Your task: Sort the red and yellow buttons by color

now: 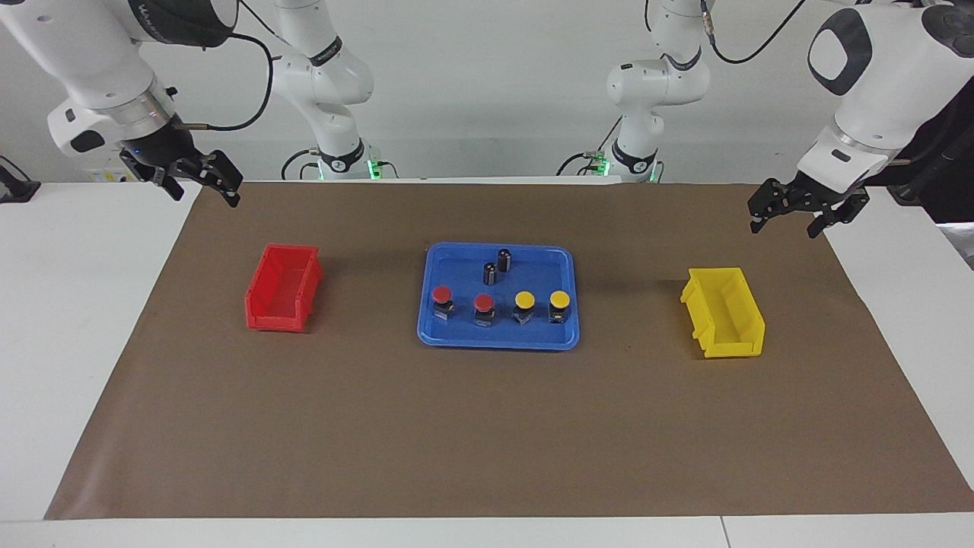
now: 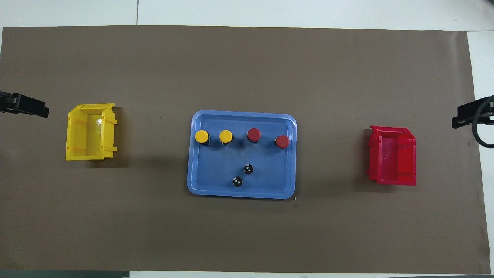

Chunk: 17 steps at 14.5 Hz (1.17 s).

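Hanging with its fingers spread and nothing between them, the left gripper (image 1: pixel 799 214) sits in the air over the mat at its own end of the table, above the side of the yellow bin (image 1: pixel 723 312) away from the robots. The right gripper (image 1: pixel 199 181) is likewise open and empty, raised over the mat at the other end, with the red bin (image 1: pixel 282 288) below it and slightly nearer the robots. Each arm thus has the bin of one colour at its own end, an arrangement that looks meant to split the sorting between them. Both bins appear empty, so no sorting has been done. On the blue tray (image 1: pixel 498 339), midway between the bins, four buttons stand upright in a row: red button one (image 1: pixel 441 294) toward the red bin, red button two (image 1: pixel 483 303) beside it, then yellow button one (image 1: pixel 523 300) and yellow button two (image 1: pixel 559 298) toward the yellow bin. Each colour already lies on the side of its own bin, which should shorten the carries. Two dark cylinders (image 1: pixel 497 266) stand capless on the tray, nearer the robots than the row, and clear of it.
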Each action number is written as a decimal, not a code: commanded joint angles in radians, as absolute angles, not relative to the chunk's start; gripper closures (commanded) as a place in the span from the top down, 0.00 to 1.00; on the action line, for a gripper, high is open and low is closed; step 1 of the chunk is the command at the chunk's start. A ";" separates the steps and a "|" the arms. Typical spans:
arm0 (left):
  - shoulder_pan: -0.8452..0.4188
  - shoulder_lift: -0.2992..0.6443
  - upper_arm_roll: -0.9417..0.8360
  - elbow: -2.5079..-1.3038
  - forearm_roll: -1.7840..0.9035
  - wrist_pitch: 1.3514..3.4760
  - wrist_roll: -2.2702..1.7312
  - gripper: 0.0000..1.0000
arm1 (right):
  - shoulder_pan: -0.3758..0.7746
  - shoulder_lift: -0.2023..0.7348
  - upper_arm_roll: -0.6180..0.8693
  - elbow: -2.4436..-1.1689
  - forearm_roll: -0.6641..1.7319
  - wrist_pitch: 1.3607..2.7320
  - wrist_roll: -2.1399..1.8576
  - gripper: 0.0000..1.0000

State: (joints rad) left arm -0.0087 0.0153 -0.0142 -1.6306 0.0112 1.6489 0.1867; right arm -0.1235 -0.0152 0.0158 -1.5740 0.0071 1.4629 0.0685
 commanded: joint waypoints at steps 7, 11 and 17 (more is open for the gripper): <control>0.030 -0.006 -0.005 -1.643 0.017 1.597 0.187 1.00 | -0.123 0.004 0.087 -1.543 0.005 1.474 0.029 1.00; 0.034 -0.014 -0.005 -1.657 0.017 1.603 0.186 1.00 | -0.123 0.092 0.296 -1.494 -0.009 1.508 0.253 1.00; 0.032 -0.051 -0.005 -1.733 0.054 1.611 0.180 1.00 | 0.101 0.227 0.357 -1.609 -0.075 1.809 0.641 1.00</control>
State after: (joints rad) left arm 0.0308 -0.0059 -0.0006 -1.6813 0.0216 1.6095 0.1863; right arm 0.0883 0.2048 0.3534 -1.5426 -0.0622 1.7070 0.5710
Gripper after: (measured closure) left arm 0.000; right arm 0.000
